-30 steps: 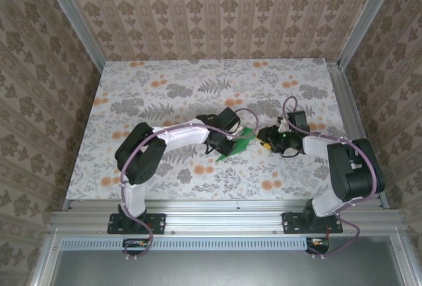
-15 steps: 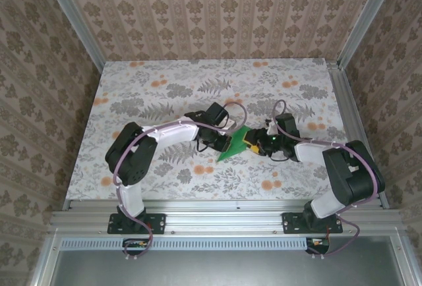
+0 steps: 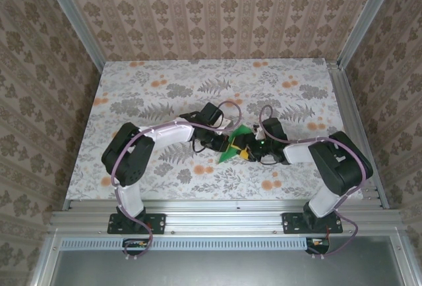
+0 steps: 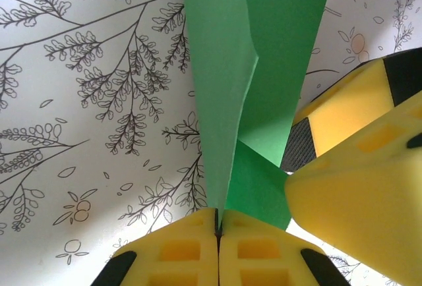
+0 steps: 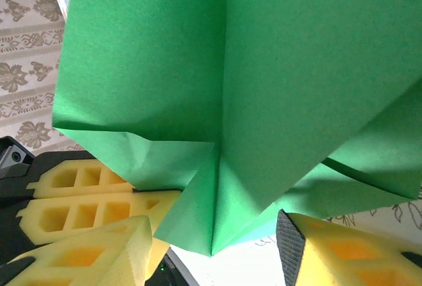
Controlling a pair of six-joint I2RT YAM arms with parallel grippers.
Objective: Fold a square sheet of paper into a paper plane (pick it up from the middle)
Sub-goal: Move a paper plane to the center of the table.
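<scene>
1. Green folded paper (image 4: 277, 55) is pinched at its near edge between the left gripper's (image 4: 217, 223) closed jaws.
2. Just right of it, the right gripper (image 5: 216, 223) stands apart, with the paper's centre crease between its jaws.
3. Best next, I judge: close the right gripper squarely on that crease while the left pinch holds, so the layers stay aligned.
4. Beyond both grippers lies the floral bench (image 4: 99, 134).

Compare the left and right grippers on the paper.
The left gripper is shut, pinching the green paper; the right gripper is open, its fingers apart with the paper between them. The left reaches in from the paper's left, the right from its right. Both have yellow fingers.
</scene>
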